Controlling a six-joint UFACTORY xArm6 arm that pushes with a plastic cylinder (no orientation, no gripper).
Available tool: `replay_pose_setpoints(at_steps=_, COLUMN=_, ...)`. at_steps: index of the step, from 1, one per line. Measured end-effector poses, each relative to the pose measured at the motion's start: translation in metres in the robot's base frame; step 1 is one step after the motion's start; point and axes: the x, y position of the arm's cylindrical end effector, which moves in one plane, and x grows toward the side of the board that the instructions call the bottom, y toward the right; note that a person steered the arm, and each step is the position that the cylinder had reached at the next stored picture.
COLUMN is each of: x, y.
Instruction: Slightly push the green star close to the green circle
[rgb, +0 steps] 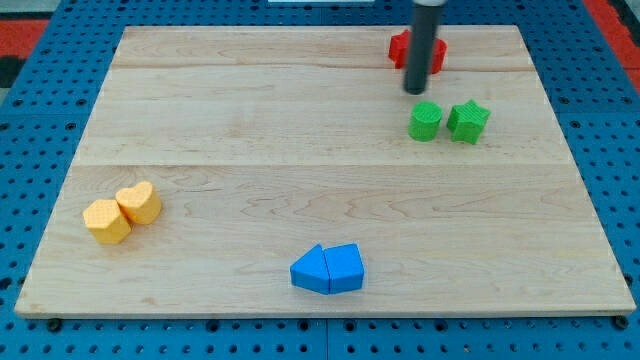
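The green star (468, 121) sits at the view's upper right on the wooden board (300, 170). The green circle (425, 121) stands just to its left, with a thin gap between them. My tip (416, 90) is a little above the green circle in the view, apart from it. The dark rod rises from there and covers part of the red blocks (400, 48).
Two red blocks lie together at the view's top right. A yellow hexagon (107, 221) and a yellow heart (140, 203) touch at the left. Two blue blocks (328, 269) touch near the bottom middle. A blue pegboard (620, 150) surrounds the board.
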Motion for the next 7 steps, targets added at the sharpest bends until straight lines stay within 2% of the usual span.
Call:
replay_pose_setpoints(at_steps=1, x=-0.011, y=0.076)
replay_pose_setpoints(at_steps=2, x=0.014, y=0.136)
replay_pose_setpoints(at_steps=3, x=0.085, y=0.160)
replay_pose_setpoints(at_steps=4, x=0.103, y=0.115)
replay_pose_setpoints(at_steps=5, x=0.082, y=0.090)
replay_pose_setpoints(at_steps=6, x=0.077, y=0.033)
replay_pose_setpoints(at_steps=7, x=0.125, y=0.029)
